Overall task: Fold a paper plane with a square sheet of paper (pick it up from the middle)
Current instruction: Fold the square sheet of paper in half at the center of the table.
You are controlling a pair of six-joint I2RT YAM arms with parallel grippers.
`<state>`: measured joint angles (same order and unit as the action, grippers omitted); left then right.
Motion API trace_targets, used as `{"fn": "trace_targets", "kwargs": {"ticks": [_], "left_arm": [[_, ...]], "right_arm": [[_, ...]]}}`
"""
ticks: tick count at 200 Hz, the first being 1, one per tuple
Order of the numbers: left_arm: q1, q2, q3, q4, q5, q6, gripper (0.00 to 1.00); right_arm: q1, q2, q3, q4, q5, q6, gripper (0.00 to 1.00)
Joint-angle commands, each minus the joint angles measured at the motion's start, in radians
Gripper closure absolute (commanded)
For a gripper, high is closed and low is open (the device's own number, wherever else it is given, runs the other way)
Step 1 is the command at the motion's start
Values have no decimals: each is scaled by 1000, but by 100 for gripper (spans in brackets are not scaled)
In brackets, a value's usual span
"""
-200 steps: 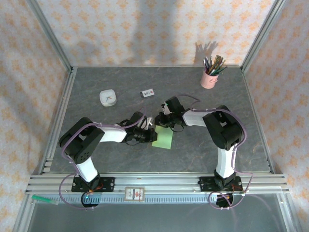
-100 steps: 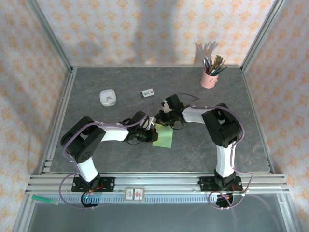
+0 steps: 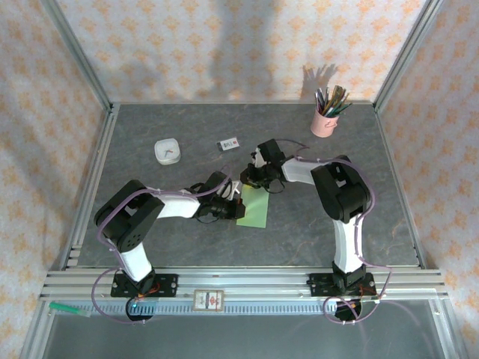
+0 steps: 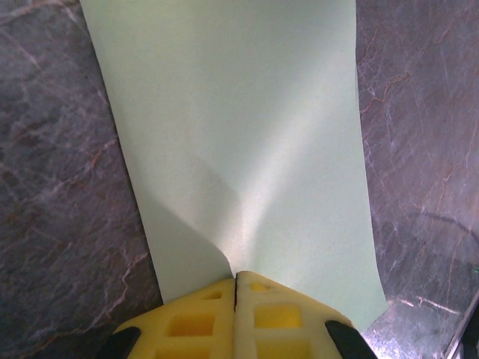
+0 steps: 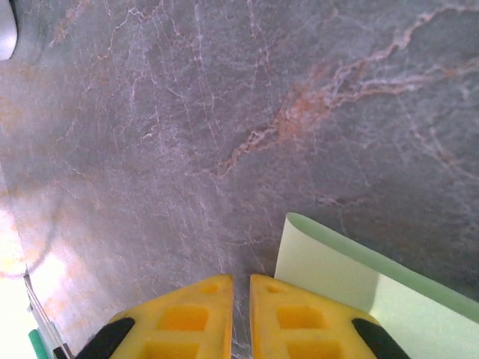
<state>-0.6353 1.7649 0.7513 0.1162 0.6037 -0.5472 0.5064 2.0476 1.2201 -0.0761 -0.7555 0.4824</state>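
We are seeing the left claw [image 4: 236, 283] just finishing its closing: it is now pinching the green sheet of paper [image 4: 239, 134] at its 9 o'clock edge, so lifting can begin. The right claw [image 5: 241, 288], almost closed on nothing, is moving at 12 o'clock, perhaps touching the corner. On the grey table [image 3: 150, 134], a pencil cup [image 3: 324, 120] is standing at 1 o'clock.

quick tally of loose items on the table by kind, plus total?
green paper sheet: 1
pink pencil cup: 1
white square dish: 1
small white card: 1
Total: 4
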Motion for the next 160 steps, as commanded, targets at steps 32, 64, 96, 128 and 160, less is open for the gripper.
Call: {"fn": "trace_targets", "kwargs": {"ticks": [32,64,96,128,160], "left_arm": [[-14,105,-79,-276,-175,44,100],[-14,104,-78,-281,-175,45,100],[-14,99,-79,-278,-175,44,100],[-13,92,-75,-279,-173,44,100],[-14,73,-72,-280,-163,38,100]], "right_arm": [[-46,81,84,3,119,-28,86],[-61,100,124,-14,131,-31,86],[-82,131,166,-36,140,-42,86],[-98,141,229,-71,142,-58,86],[-103,71,259,-83,133,-88,85]]}}
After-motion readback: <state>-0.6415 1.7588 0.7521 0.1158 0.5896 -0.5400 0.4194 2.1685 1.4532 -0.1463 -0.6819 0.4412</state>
